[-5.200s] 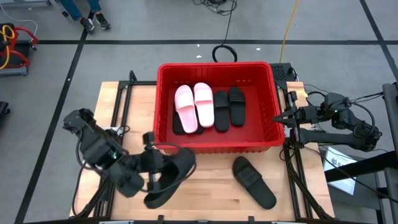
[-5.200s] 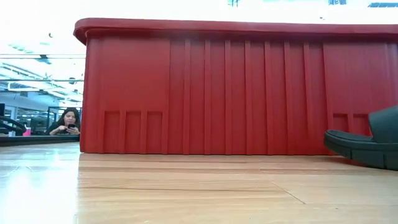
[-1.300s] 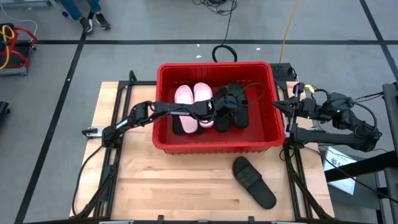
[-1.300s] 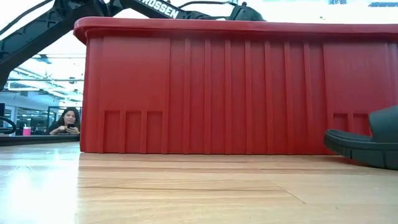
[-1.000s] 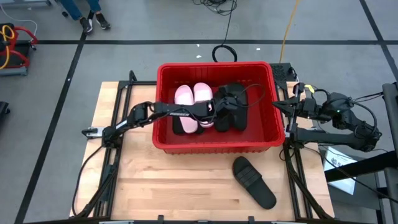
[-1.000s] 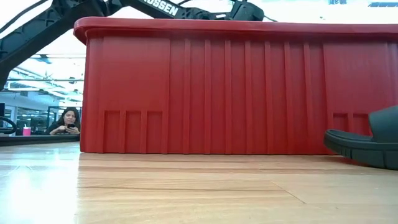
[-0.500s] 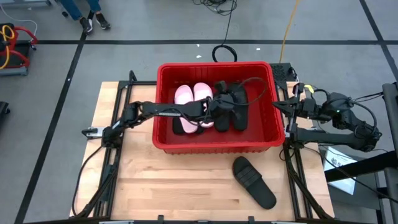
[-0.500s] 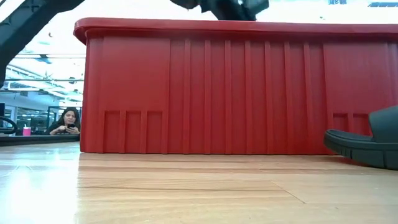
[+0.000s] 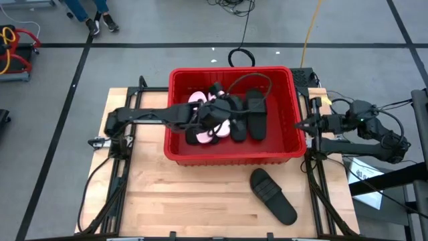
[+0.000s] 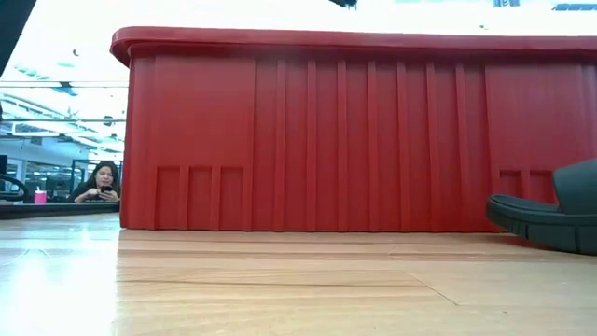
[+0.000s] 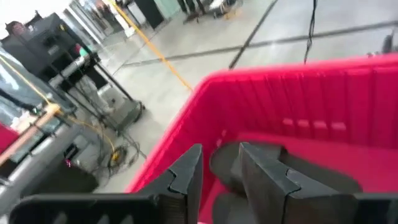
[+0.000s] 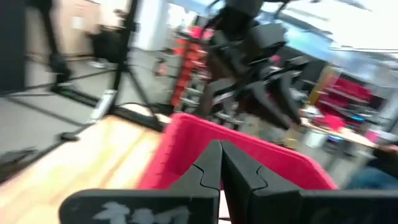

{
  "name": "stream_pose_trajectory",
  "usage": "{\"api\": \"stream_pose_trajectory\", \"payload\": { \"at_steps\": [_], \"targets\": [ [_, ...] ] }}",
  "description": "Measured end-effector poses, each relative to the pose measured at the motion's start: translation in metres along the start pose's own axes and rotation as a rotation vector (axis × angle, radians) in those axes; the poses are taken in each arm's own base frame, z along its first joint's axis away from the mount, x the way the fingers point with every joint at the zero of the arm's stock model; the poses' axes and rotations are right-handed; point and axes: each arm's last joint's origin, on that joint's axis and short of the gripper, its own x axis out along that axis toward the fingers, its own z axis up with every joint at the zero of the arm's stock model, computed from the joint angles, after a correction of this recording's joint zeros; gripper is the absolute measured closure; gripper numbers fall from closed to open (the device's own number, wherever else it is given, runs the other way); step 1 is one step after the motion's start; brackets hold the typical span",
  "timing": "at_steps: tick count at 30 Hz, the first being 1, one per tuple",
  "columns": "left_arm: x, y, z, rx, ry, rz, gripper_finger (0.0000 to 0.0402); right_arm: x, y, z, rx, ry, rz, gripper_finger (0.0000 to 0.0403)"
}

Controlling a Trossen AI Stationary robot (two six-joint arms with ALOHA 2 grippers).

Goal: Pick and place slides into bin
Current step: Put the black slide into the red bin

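- My left gripper (image 9: 224, 115) hangs over the middle of the bin (image 9: 281, 155). In my left wrist view the fingers (image 11: 186, 171) stand apart with nothing between them, so that hand is released and empty.
- My right gripper (image 9: 299, 124) waits just outside the bin's right wall, above the table top. Its fingers (image 12: 211, 165) are pressed together on nothing.
- Slides in the bin: a pink pair (image 9: 200, 99) shows partly under my left arm, with black ones (image 9: 255, 115) beside it to the right. I cannot count them all, since the arm covers some.
- One black slide (image 9: 273, 195) is left on the table (image 9: 147, 194), in front of the bin's near wall and toward the right corner, lying at a slant with its sole down. The low view shows its toe end (image 10: 550, 219) close to the red wall but not touching it.
- As I judge it, that slide is the only job left. It sits on the right half of the table, so my right arm looks the nearer one.
- Handling, as I guess it: a moulded foam or rubber slide should be light, a bit bendy and not breakable. The flat sole gives my jaws little to bite.
- Best hold, I think, is the broad strap: one finger under the arch, one over it. Failing that, pinch the sole's edge near the middle.
- Gripped at one end it would likely droop and swing, and could catch the bin's rim on the way over.
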Motion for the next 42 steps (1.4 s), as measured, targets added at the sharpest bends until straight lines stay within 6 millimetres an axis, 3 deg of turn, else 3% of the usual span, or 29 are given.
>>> {"api": "stream_pose_trajectory", "payload": {
  "at_steps": [8, 13, 22, 32, 42],
  "targets": [
    [-0.068, -0.004, 0.014, -0.079, -0.025, -0.045, 0.0289, -0.006, 0.010, -0.003, 0.090, -0.028, 0.256, 0.0403],
    [-0.097, -0.012, 0.015, -0.119, -0.027, -0.043, 0.0289, -0.014, 0.015, 0.001, 0.133, -0.068, 0.369, 0.0403],
    [-0.132, -0.029, 0.020, -0.224, -0.076, -0.094, 0.0289, -0.029, 0.007, 0.035, 0.031, -0.130, 0.314, 0.0403],
    [-0.163, -0.041, 0.022, -0.243, -0.120, -0.117, 0.0289, -0.034, -0.001, 0.050, -0.038, 0.257, 0.317, 0.0403],
    [-0.191, -0.035, 0.025, -0.250, -0.158, -0.132, 0.0289, -0.018, -0.007, 0.054, 0.002, 0.364, 0.363, 0.0403]
  ]
}}
